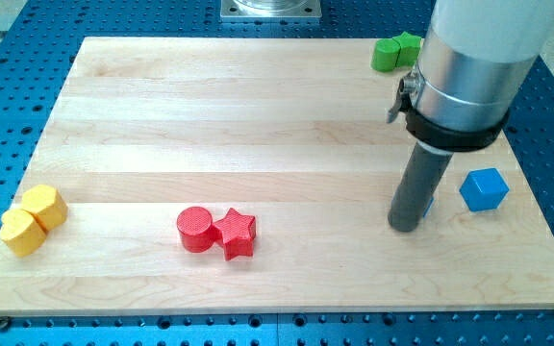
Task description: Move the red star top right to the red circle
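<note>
The red star (237,234) lies on the wooden board (258,106) at the lower middle, touching the right side of the red circle (196,229). My tip (405,227) rests on the board far to the right of both, about a quarter of the view's width from the star. The dark rod rises from it into the silver arm at the view's top right.
A blue cube (483,189) sits right of my tip, and a sliver of another blue block (430,203) shows behind the rod. Green blocks (395,51) sit at the top right edge. Two yellow blocks (34,220) lie at the left edge.
</note>
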Controlling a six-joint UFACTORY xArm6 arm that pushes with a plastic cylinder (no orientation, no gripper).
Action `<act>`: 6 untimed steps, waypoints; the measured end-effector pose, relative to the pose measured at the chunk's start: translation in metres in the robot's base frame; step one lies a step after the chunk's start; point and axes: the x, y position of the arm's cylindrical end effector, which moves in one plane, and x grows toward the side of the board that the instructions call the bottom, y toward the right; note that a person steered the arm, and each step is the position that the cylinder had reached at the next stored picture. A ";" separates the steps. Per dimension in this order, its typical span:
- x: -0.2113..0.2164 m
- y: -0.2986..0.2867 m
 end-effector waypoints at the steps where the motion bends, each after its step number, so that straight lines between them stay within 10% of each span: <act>1: 0.061 -0.085; 2: 0.059 -0.200; 4: 0.004 -0.138; 6: 0.006 -0.219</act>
